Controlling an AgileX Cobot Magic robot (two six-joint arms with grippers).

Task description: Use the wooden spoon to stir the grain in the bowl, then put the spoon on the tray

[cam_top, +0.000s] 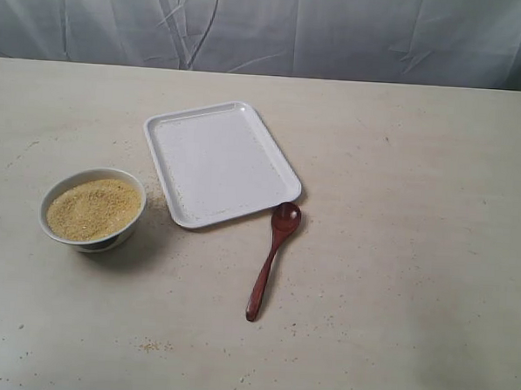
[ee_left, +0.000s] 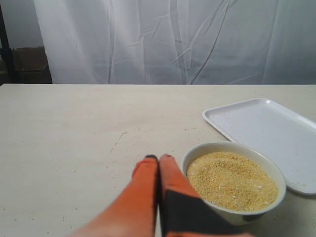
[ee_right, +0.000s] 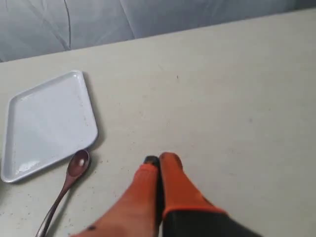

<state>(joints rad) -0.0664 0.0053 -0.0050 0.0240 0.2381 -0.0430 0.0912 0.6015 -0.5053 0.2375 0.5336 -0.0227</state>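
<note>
Lying on the bench (cam_top: 413,282), the wooden spoon (cam_top: 270,264) has its scoop just beside a corner of the tray (cam_top: 218,162), well apart from the bowl (cam_top: 47,203) of grain (cam_top: 94,209). Only the wrist views show the arms: the left claw (ee_left: 158,159) is pressed together high above the table, and the right claw (ee_right: 159,159) is pressed together high above it too. Both are empty.

The table (cam_top: 397,255) is pale, matt and smooth, faintly speckled; the tray (cam_top: 219,158) looks like smooth white plastic with a soft sheen; the bowl (cam_top: 129,226) is glossy white ceramic; the grain (cam_top: 94,208) is fine, dry, matt; the spoon (cam_top: 270,265) is dark red-brown wood, glossy; creased pale cloth (cam_top: 339,33) hangs behind the table's far edge; the left claw (ee_left: 158,159) and right claw (ee_right: 159,160) are matt orange and black.
</note>
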